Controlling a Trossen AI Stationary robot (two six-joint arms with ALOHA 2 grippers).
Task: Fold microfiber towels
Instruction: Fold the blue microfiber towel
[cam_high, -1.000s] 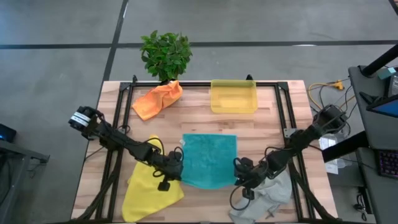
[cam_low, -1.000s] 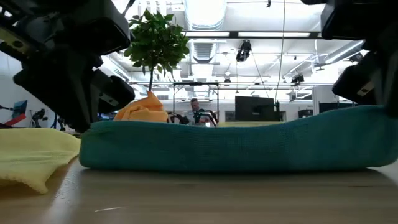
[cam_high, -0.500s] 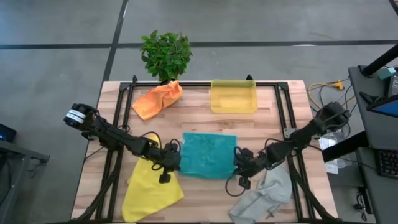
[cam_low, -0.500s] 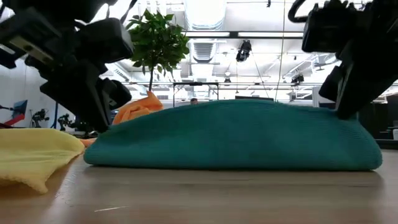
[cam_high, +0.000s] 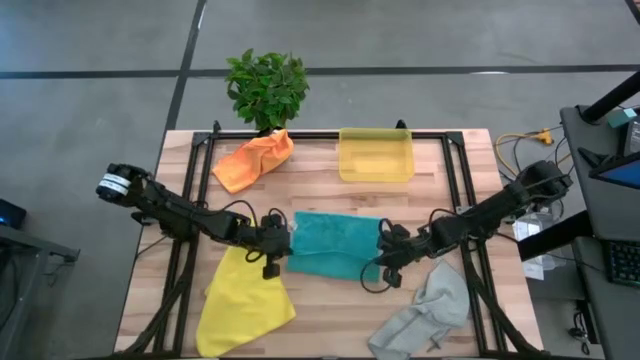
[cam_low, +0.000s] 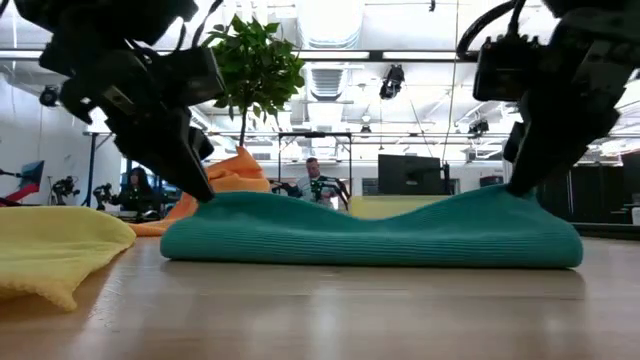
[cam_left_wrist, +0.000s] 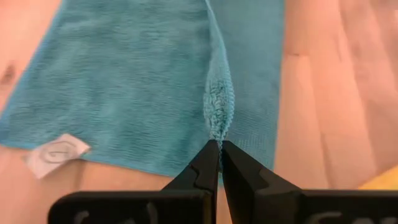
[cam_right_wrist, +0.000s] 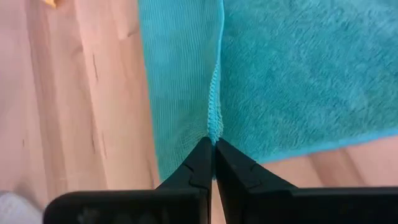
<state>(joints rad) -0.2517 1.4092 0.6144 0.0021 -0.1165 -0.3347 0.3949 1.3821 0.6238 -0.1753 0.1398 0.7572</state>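
I've dragged the teal towel's (cam_high: 335, 245) near edge back over itself, left claw (cam_left_wrist: 219, 149) and right claw (cam_right_wrist: 213, 144) both pinched tight on its hem, corner tag (cam_left_wrist: 57, 152) unreadable.

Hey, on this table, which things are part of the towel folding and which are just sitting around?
Part of the job:
teal towel, pinched at opposite edges by the left pincer and right pincer
yellow towel
orange towel
light grey towel

Just lying about:
translucent yellow bin
potted plant
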